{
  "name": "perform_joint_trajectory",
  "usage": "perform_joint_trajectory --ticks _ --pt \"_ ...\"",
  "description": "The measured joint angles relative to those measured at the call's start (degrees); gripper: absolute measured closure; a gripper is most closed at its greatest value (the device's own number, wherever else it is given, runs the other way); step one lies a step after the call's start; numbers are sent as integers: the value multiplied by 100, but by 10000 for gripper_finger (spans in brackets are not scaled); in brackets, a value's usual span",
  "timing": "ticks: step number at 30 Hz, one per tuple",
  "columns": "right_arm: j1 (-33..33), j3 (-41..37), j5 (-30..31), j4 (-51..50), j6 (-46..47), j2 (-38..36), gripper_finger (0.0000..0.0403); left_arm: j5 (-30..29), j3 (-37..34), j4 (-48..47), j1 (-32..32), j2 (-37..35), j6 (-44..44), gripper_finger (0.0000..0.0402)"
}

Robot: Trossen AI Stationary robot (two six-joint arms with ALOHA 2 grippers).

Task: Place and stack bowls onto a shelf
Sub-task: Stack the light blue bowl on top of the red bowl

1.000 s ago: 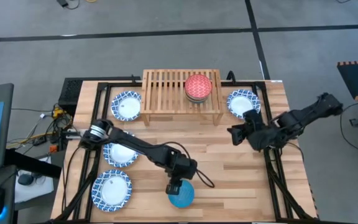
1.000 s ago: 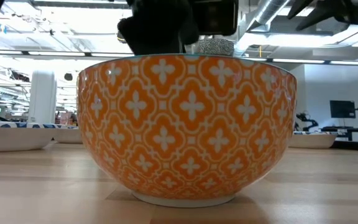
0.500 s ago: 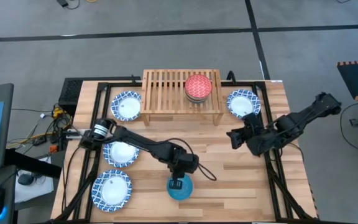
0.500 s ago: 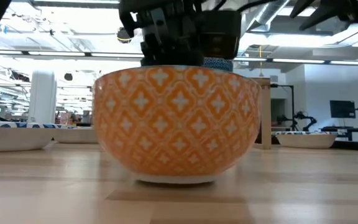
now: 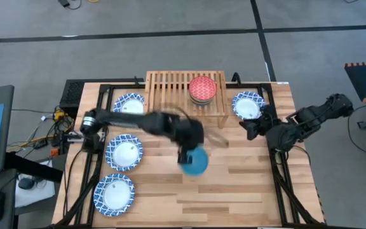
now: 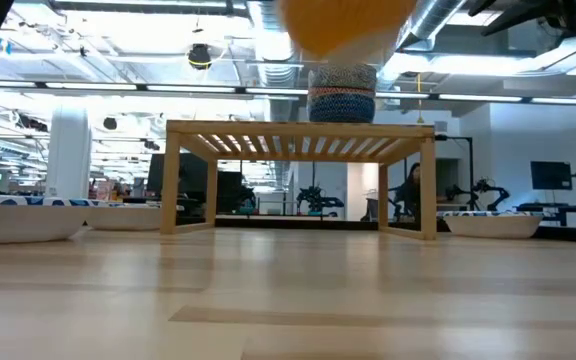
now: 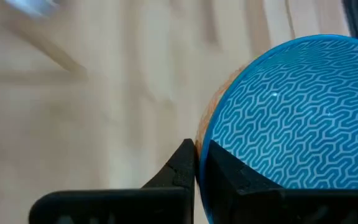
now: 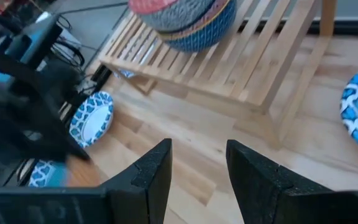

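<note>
High view showed the blue bowl held above the table's middle, just in front of the shelf, with the left gripper clamped on its rim; in the left wrist view both fingers pinched that rim, orange outside, blue zigzag inside. A red-topped stack of bowls sat on the shelf's right part. Four dishes lay flat: three along the left edge, one by the far right corner. Beside that one the right gripper hung with fingers apart.
</note>
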Motion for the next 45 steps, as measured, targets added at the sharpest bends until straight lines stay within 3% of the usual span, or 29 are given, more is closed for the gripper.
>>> perform_joint_trajectory --ticks 9,12,19,28,39,45 --pt "-585 0 28 42 -656 -219 223 -1098 1502 676 1555 -214 65 401" --pt "-794 0 -10 70 -886 -223 223 -1079 1526 1265 2078 -222 -177 401" --pt "-1088 0 -69 68 -1247 -218 223 -555 1458 957 2960 -56 -698 401" --pt "-1467 0 -184 68 -1469 -219 223 55 1456 795 3123 265 -721 401" --pt "-1918 0 -431 114 -1716 -218 223 260 1456 420 3107 338 -337 401" --pt "-1978 0 -510 122 -1712 -217 223 264 1458 546 3107 348 -209 364"
